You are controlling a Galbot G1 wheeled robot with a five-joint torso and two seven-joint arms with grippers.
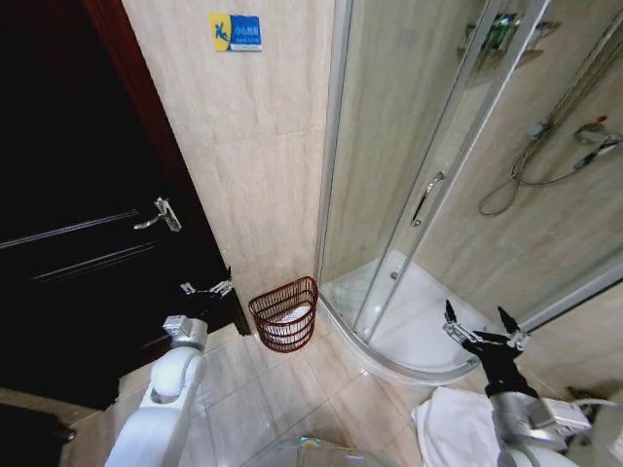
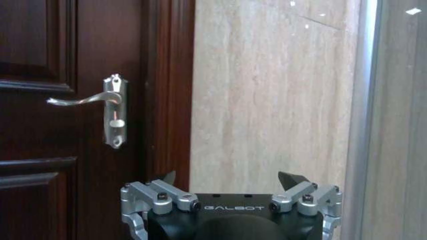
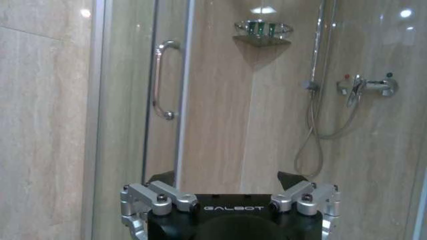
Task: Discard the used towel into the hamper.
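Reddish-brown wire hamper (image 1: 284,313) stands upright with something white inside; our left gripper (image 1: 206,288) beside it and right gripper (image 1: 484,329) well apart both gape empty.

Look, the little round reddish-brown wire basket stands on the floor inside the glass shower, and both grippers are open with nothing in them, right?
Not quite. The round reddish-brown wire basket stands on the tiled floor outside the glass shower, against the beige wall between the dark door and the shower, as the head view shows. The left gripper and right gripper are open with nothing in them.
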